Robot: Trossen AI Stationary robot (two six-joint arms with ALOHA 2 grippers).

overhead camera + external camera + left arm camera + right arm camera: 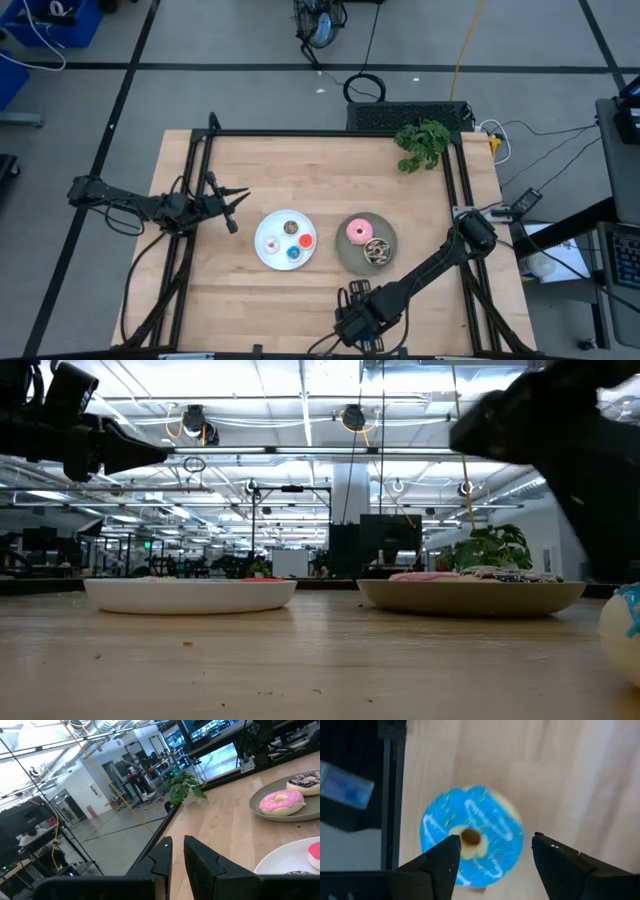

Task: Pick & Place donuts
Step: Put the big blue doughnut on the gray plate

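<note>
My right pincer [495, 857] hangs over the near edge of the table [300, 300], fingers spread wide. The blue sprinkled donut [471, 836] lies on the wood directly beneath it: one finger [442, 862] sits over the donut's hole, the other [560, 865] stands clear of its rim over bare wood. To the outer side of that first finger the table's dark frame rail [392, 795] runs just beside the donut, so room there is tight; beyond the second finger the wood is open.

In the high view this right pincer [357, 322] is at the near table edge, with the grey plate [347, 256] farther in, carrying the pink donut [358, 233] and the chocolate sprinkled donut [378, 251]. Beside that, the white plate [266, 252] holds the four small donuts: brown [290, 227], white [271, 243], red [305, 240] and blue [293, 254]. Bare wood separates my right pincer from both plates.

My left pincer [175, 855] waits raised near the left table edge, fingers narrow with a slim gap between them, the white plate ahead of it. In the low view the blue sprinkled donut [622, 645] shows at the frame's edge, well apart from both plates.
</note>
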